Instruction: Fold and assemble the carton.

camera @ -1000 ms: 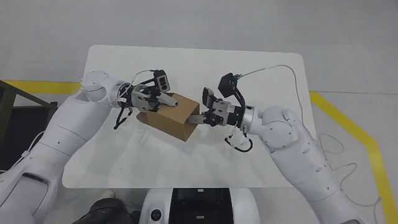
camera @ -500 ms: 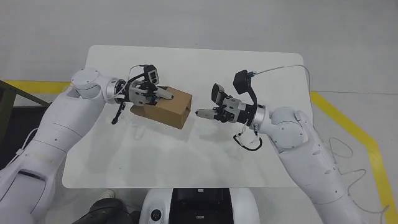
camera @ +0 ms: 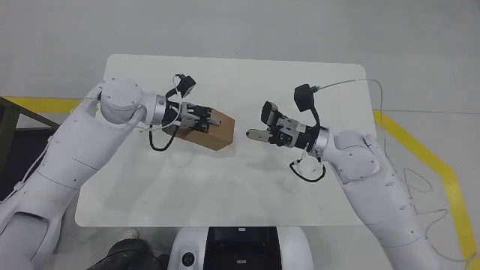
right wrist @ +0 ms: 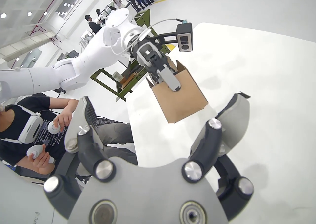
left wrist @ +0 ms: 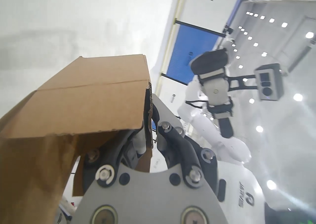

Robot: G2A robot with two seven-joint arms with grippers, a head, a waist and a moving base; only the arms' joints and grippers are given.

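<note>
The brown carton (camera: pixel 208 130) lies left of centre on the white table (camera: pixel 300 82), its open end toward the left arm. My left gripper (camera: pixel 201 117) is shut on one carton wall. In the left wrist view one finger (left wrist: pixel 170 133) lies outside the cardboard (left wrist: pixel 86 101) and the other is inside. The right wrist view shows that left gripper (right wrist: pixel 172 84) pinching the carton (right wrist: pixel 180 104) at its upper edge. My right gripper (camera: pixel 253 133) is open a short way right of the carton, touching nothing, with its fingers (right wrist: pixel 85 113) spread wide.
A green metal frame (right wrist: pixel 116 86) stands off the table's left side. Bare tabletop lies in front of the carton and along the far edge. A cable (camera: pixel 345 84) runs from the right wrist camera over the table's right part.
The right gripper has come off the carton's right end and drawn back to the right. The left arm has pulled the carton slightly left and turned its wrist.
</note>
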